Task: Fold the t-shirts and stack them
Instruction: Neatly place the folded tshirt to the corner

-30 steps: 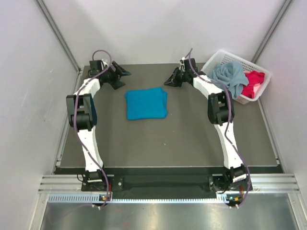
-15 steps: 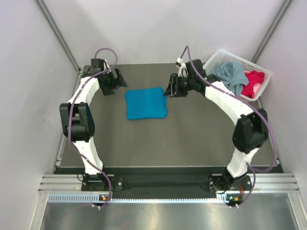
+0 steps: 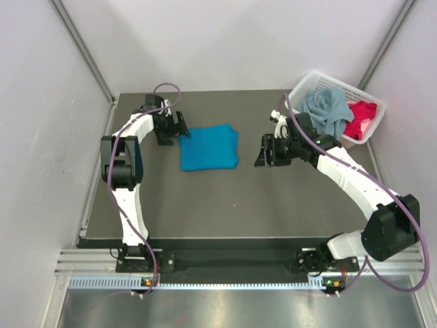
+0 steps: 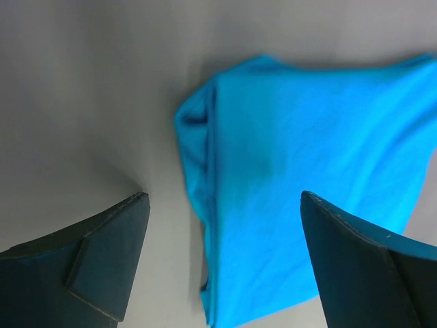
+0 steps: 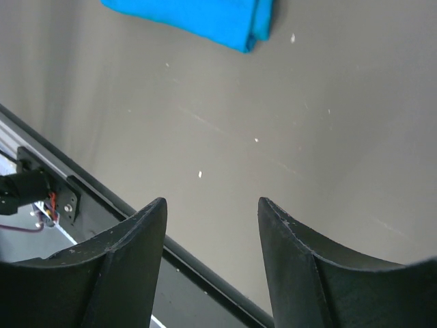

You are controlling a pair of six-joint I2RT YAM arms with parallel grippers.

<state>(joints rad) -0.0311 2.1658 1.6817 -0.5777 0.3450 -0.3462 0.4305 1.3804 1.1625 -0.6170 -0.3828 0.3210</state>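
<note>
A bright teal-blue t-shirt (image 3: 209,146) lies folded into a square on the dark table, back centre. It covers about the right half of the left wrist view (image 4: 300,184) and shows at the top of the right wrist view (image 5: 198,15). My left gripper (image 3: 181,130) is open and empty just above the shirt's left edge. My right gripper (image 3: 262,156) is open and empty over bare table right of the shirt. A dusty grey-blue t-shirt (image 3: 329,109) and a red-pink t-shirt (image 3: 360,120) lie crumpled in the white basket (image 3: 311,79).
The white lattice basket stands at the back right corner of the table. Grey walls enclose the table on three sides. The table's metal front rail (image 5: 205,280) shows in the right wrist view.
My left gripper moved from the back left toward the teal shirt's left edge. My right arm swung out from the back and came forward, to the right of the shirt.
</note>
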